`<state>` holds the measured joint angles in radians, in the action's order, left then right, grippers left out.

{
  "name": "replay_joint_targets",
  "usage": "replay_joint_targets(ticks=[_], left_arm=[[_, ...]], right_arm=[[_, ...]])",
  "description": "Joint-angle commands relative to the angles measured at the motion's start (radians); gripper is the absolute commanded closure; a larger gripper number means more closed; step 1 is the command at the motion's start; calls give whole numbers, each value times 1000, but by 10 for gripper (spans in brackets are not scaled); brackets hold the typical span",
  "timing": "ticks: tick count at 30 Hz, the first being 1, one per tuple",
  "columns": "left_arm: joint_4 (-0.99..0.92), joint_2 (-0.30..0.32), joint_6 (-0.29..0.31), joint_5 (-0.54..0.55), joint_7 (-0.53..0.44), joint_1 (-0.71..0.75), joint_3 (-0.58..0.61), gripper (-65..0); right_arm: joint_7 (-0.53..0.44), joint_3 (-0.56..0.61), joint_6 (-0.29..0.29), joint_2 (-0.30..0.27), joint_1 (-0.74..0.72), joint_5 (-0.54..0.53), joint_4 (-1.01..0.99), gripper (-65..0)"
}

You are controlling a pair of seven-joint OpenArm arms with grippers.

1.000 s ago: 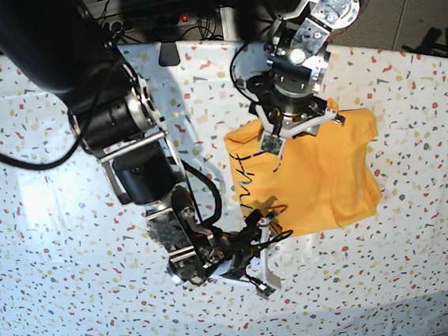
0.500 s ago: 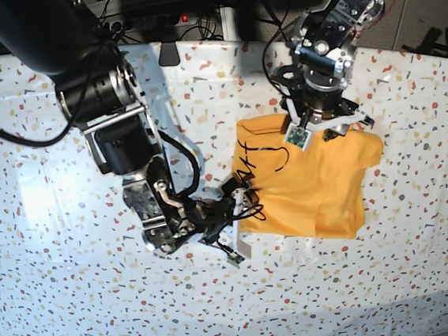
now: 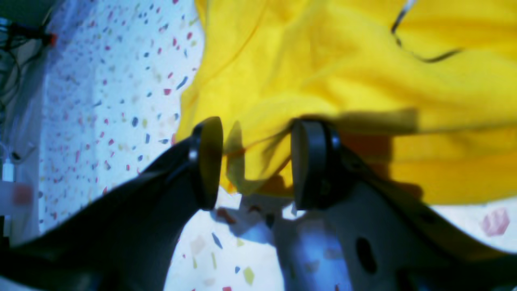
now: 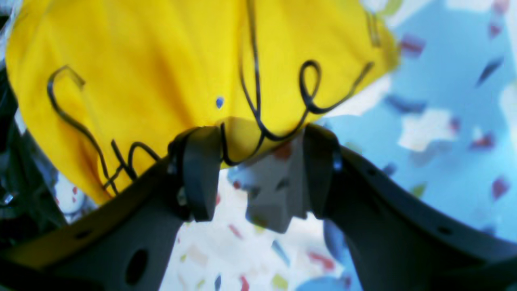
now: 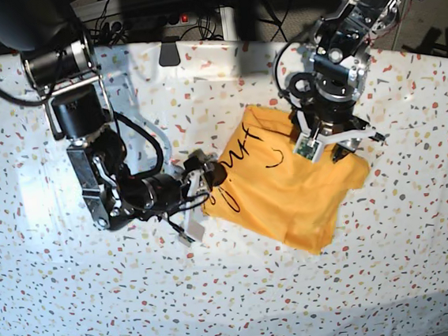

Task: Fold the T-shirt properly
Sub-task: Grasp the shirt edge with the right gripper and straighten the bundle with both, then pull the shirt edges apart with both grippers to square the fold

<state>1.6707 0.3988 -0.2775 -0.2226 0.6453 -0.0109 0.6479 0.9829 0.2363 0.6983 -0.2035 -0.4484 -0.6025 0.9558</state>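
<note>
Fingers of the right gripper (image 4: 258, 173) stand well apart in the right wrist view, and a bottom fold of the mustard-yellow cotton T-shirt (image 4: 161, 81) hangs down between the two dark pads (image 4: 200, 173). The cloth touches the inner face of the left-hand pad; whether the other pad touches it cannot be told. Black handwritten line work loops across the fabric just above the pads. In the base view this gripper (image 5: 198, 188) sits at the shirt's left edge, low over the white speckled desk (image 5: 62, 295).

Farther back, the left gripper (image 3: 256, 161) has its fingers spread about as wide, with a bunched, wrinkled edge of the T-shirt (image 3: 343, 72) lying between the pads (image 3: 307, 165) and close against both. The frames do not settle whether the cloth is pinched or only resting there. In the base view that gripper (image 5: 325, 146) comes down on the shirt's upper right part, beside a small black curved mark.

The T-shirt (image 5: 289, 181) lies crumpled and partly folded near the middle of the desk, tilted diagonally between the two arms. Cables and a power strip (image 5: 154, 20) run along the far edge behind the desk.
</note>
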Motion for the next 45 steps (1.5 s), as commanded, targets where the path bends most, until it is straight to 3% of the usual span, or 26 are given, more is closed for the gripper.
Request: replay_joint_targets(ticks=[1, 5, 11, 21, 23, 27, 29, 34, 36, 39, 42, 45], left_arm=[[16, 6, 3, 4, -24, -21, -6, -266], [16, 6, 6, 6, -14, -25, -6, -266], [16, 8, 32, 2, -18, -28, -6, -266], [16, 14, 30, -138, -17, -28, -6, -266], [17, 14, 0, -156, -10, -28, -6, -266], [25, 14, -138, -155, -3, -27, -6, -266], [42, 14, -172, -155, 23, -27, -6, -266], [104, 14, -208, -128, 42, -21, -6, -266], [136, 14, -175, -34, 43, -17, -6, -266], [156, 4, -25, 123, 22, -7, -6, -266], [135, 1, 109, 189, -48, 20, -6, -266], [86, 0, 159, 188, -56, 38, -6, -266]], right_arm=[[74, 6, 0, -9, 27, 37, 33, -325], [24, 6, 0, -18, 76, 48, 135, -325], [64, 6, 0, -11, 104, -37, 198, -325], [65, 6, 0, 7, 227, -37, 478, -325], [64, 6, 0, 7, 227, -37, 524, -325], [41, -10, 0, 7, 205, -37, 582, -325], [14, -29, 0, 7, 189, -19, 586, -325], [-134, -72, 0, 7, 186, 197, 574, -325], [-159, -73, 0, 7, 186, 255, 552, -325], [-143, -73, 0, 7, 186, 262, 511, -325], [-42, -72, 0, 16, 186, 262, 496, -325], [6, -72, 0, 29, 190, 254, 496, -325]])
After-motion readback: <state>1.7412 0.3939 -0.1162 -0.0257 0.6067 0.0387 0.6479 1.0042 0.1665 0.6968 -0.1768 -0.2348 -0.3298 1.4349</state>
